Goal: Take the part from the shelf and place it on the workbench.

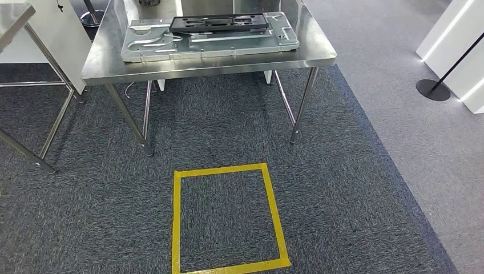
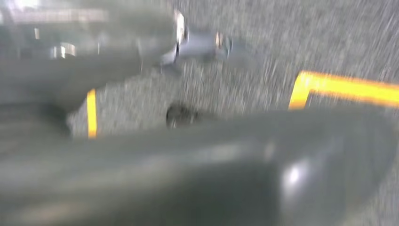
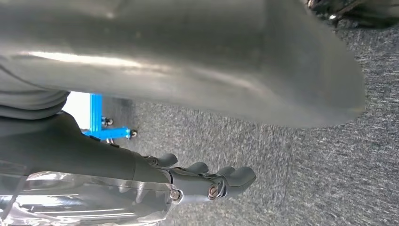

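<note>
A black plastic frame part (image 1: pixel 220 23) lies on a grey sheet-metal panel (image 1: pixel 165 47) on top of the steel workbench (image 1: pixel 105 65) ahead of me. My left hand (image 2: pixel 197 141) hangs over the carpet in a blurred left wrist view, its thick thumb (image 2: pixel 282 169) apart from the darker fingers (image 2: pixel 202 42), with nothing between them. In the right wrist view my right hand (image 3: pixel 188 155) hangs over the carpet too. Its dark fingers (image 3: pixel 221 181) are stretched out with lightly bent tips, clear of the grey thumb (image 3: pixel 211 61), and hold nothing.
A yellow tape square (image 1: pixel 176 217) marks the carpet in front of the workbench; its corner (image 2: pixel 348 89) shows below my left hand. A second steel table (image 1: pixel 11 23) stands at the left. A black stanchion base (image 1: pixel 432 89) and white panels are at the right. A blue wheeled frame (image 3: pixel 96 120) stands behind.
</note>
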